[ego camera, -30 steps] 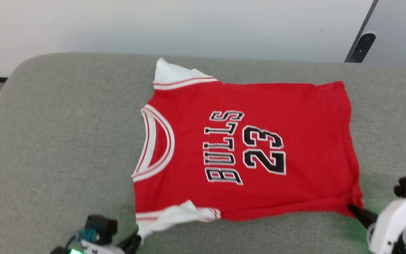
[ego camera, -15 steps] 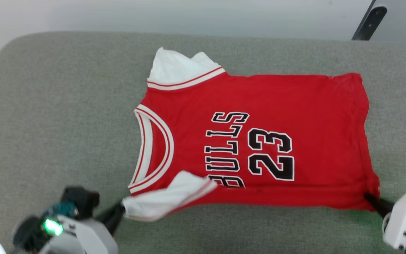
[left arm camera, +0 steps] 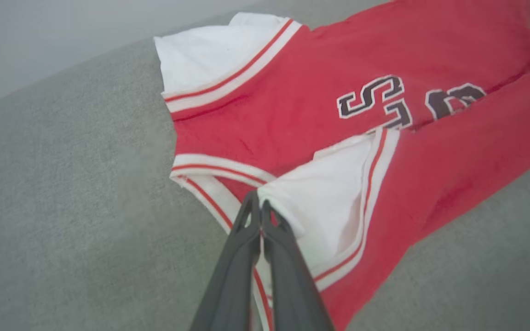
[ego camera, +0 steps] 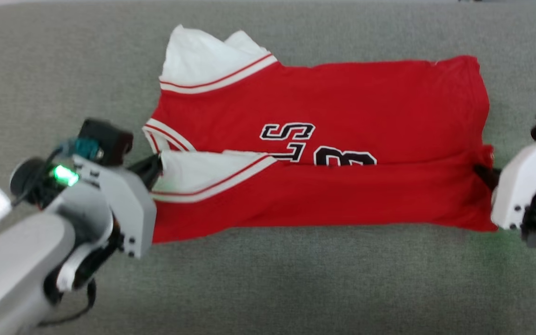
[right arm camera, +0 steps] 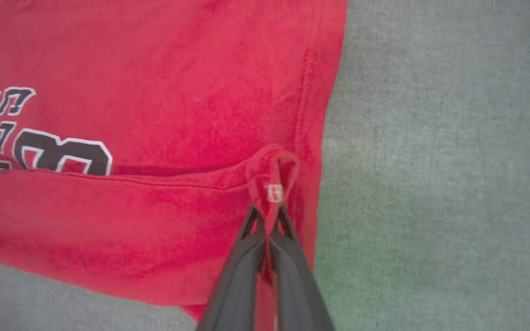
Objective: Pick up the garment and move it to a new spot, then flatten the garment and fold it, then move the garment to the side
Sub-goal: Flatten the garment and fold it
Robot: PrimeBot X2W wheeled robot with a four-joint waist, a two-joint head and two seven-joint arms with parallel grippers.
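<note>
Head view: your left end effector (ego camera: 157, 166) pinches the garment's (ego camera: 342, 93) sleeve (ego camera: 198, 171), right end effector (ego camera: 480, 171) its hem (ego camera: 485, 139), so uneven carrying could skew your fold.

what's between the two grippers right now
In the head view, the garment fills it: its folded-over edge runs from the left gripper, shut on the sleeve, to the right gripper, shut on the hem.

Red jersey (ego camera: 342, 204) half-folded on grey cushion (ego camera: 296, 279), L pincer (ego camera: 155, 168) w/ sleeve (ego camera: 198, 172), R pincer (ego camera: 481, 173) w/ hem (ego camera: 485, 156)
</note>
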